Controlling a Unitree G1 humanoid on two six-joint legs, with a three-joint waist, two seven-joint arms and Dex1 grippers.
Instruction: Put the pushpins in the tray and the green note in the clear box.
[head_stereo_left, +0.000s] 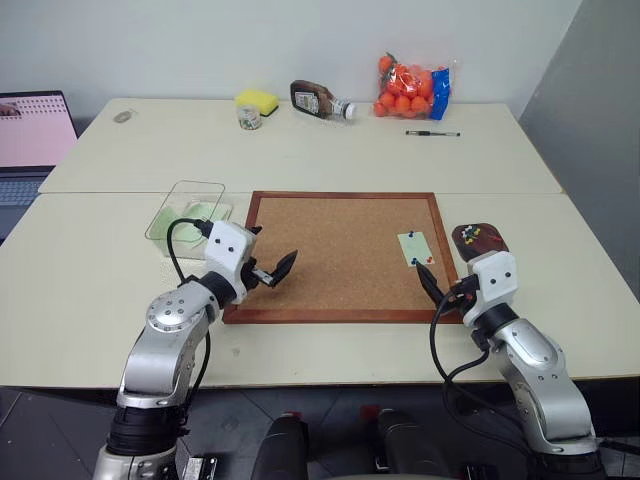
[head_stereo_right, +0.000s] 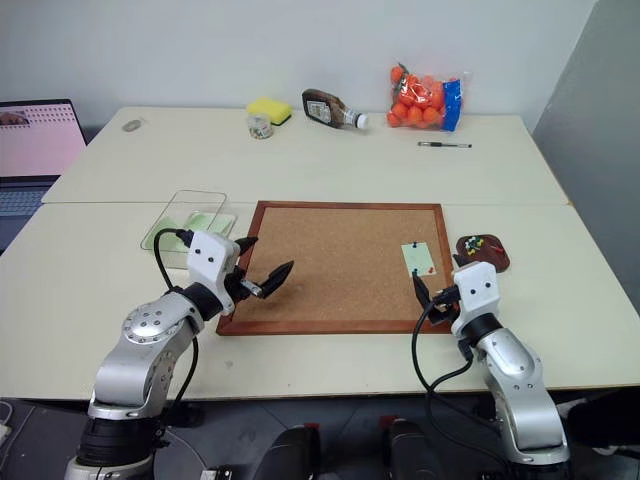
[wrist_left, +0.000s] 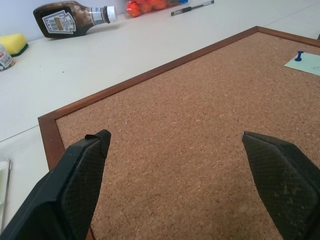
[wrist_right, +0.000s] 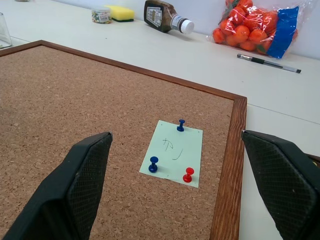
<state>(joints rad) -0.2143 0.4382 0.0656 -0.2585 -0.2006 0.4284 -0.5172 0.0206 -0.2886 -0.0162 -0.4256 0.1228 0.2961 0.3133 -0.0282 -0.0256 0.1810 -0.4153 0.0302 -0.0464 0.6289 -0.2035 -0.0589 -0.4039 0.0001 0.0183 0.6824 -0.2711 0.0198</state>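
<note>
The pale green square paper note is lying on the grainy brown-framed cork board, pinned by two blue and one red plastic-headed pushpins; its scribble is hard to read. The glossy dark oval tray is partly hiding behind the right gripper. The transparent rectangular plastic box is sitting just left of the board. The left gripper and the right are both gaping apart, holding nothing.

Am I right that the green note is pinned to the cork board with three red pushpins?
Not quite. The green note is pinned to the cork board by three pushpins, but only one is red; the other two are blue. The right wrist view shows this.
</note>
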